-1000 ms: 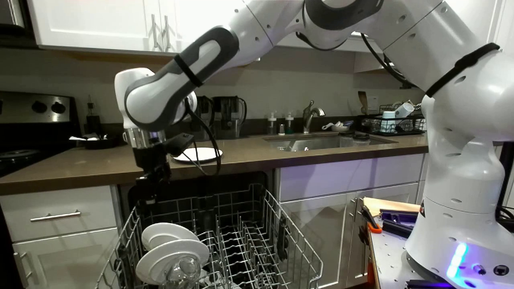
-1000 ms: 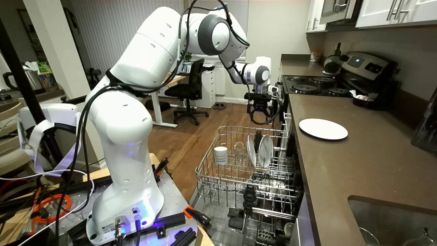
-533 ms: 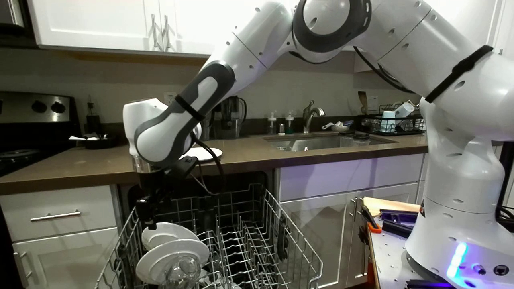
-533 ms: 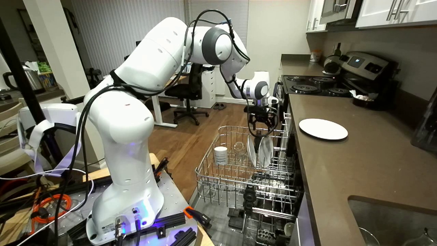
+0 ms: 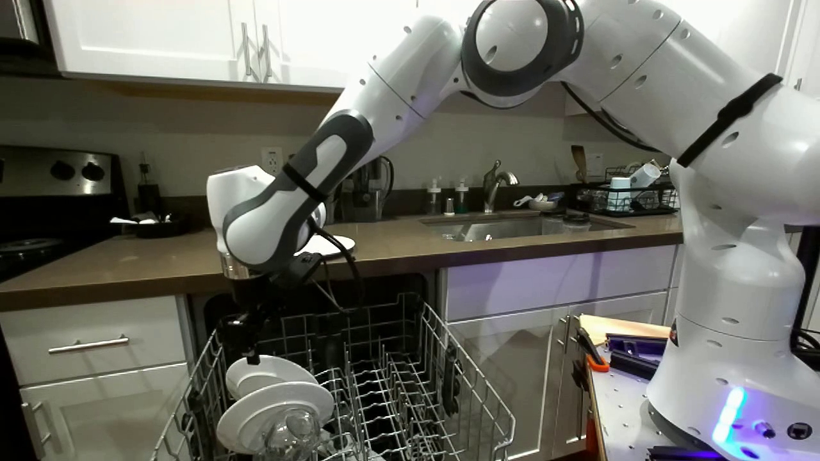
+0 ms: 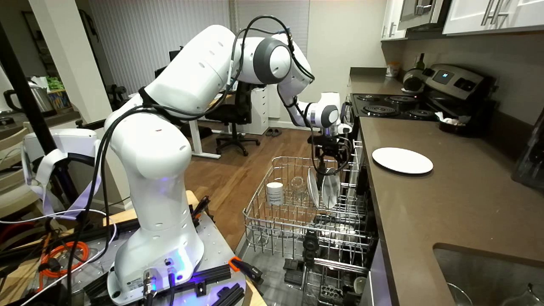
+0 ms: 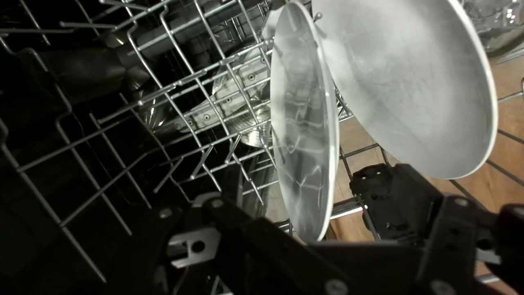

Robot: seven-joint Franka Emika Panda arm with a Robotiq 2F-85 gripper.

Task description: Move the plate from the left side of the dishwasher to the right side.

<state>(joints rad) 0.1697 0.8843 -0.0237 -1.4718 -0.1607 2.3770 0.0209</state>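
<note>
1. Your gripper [image 5: 251, 353] hangs over the left side of the dishwasher [image 5: 384, 285], its fingers [image 7: 444, 248] parted and, as far as shows, holding nothing.
2. Take the rear plate [image 7: 303, 123], on edge just below the gripper, as your target; that is a guess from its place, since the front plate [image 7: 409, 82] stands beside it.
3. In the wrist view the rear plate's rim runs into the gap, nearer one finger; contact cannot be told. Centre the rim before you squeeze.
4. Ease one finger into the narrow wedge between the plates, or you may push the front plate against the glass [image 7: 497, 24].
5. Squeeze across the plate's thickness, firmly, as the glaze may slip; then lift straight up.
6. Carry it from there toward the robot's base [image 5: 724, 333], to the right-side tines [image 5: 400, 403].
7. No brand reads. The white mug [image 6: 274, 196], lower than the gripper and farther from the counter [image 6: 446, 204], bears lettering too small to read.
</note>
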